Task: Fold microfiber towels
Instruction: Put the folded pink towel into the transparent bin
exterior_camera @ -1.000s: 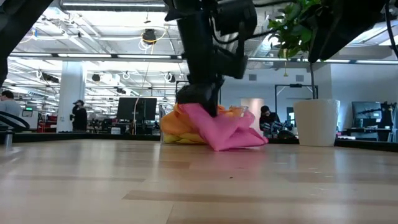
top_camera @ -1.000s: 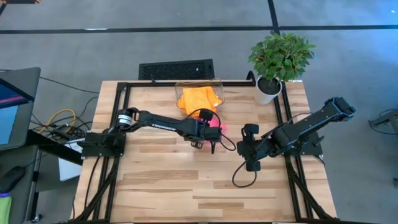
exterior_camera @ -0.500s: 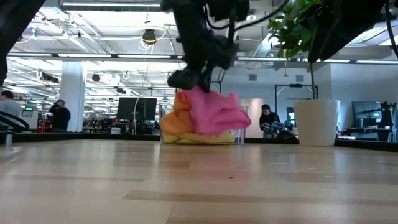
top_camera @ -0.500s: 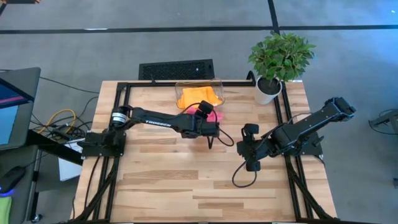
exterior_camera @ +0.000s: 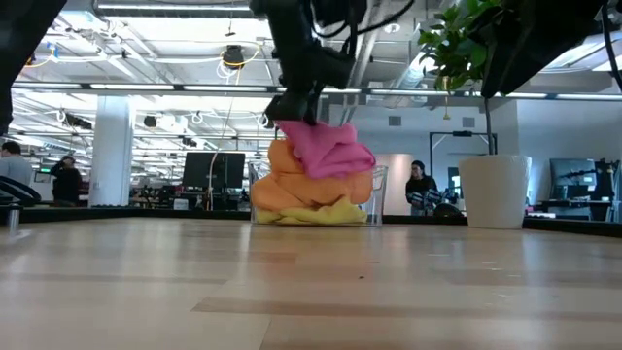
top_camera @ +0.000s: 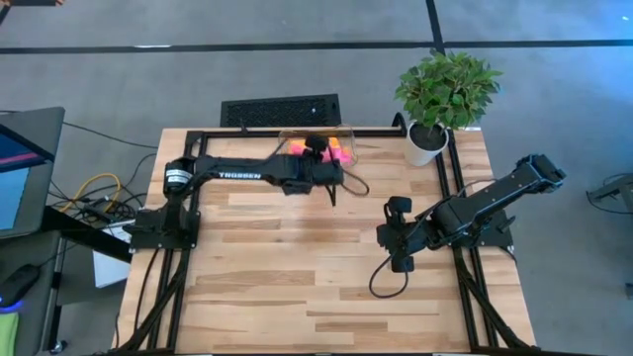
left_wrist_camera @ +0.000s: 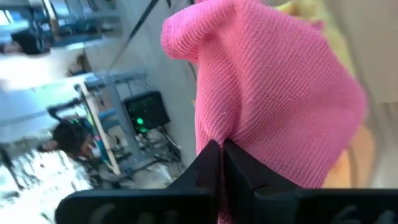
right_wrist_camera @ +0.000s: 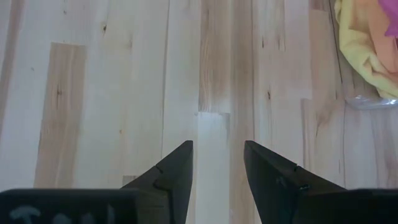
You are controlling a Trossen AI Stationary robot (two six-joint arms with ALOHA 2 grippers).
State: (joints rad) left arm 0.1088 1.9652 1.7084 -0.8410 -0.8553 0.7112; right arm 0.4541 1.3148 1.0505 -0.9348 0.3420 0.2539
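Note:
My left gripper (top_camera: 326,156) is shut on the hot pink towel (exterior_camera: 328,148) and holds it above the clear plastic bin (exterior_camera: 374,199) at the table's far edge. The pink towel fills the middle of the left wrist view (left_wrist_camera: 273,93). An orange towel (exterior_camera: 301,185) and a yellow towel (exterior_camera: 321,214) lie bunched in the bin; a second orange one cannot be told apart. My right gripper (top_camera: 394,235) is open and empty over the table's right half, its fingers apart in the right wrist view (right_wrist_camera: 217,168). My left gripper pinches a gathered fold of the pink towel (left_wrist_camera: 214,134) between its two shut fingers. The towel hangs bunched and slack below the fingers, and its lower part rests on the orange towel in the bin (exterior_camera: 335,167).
A potted plant in a white pot (top_camera: 427,141) stands at the far right corner, next to the bin. A black keyboard-like grille (top_camera: 280,110) lies beyond the far edge. Bare wood (top_camera: 297,277) fills the middle and near part of the table.
My left gripper has gone up and toward the table's far edge, staying shut on the pink towel. The towel has been lifted off the table in front of the bin and now hangs over the bin on top of the orange towel.

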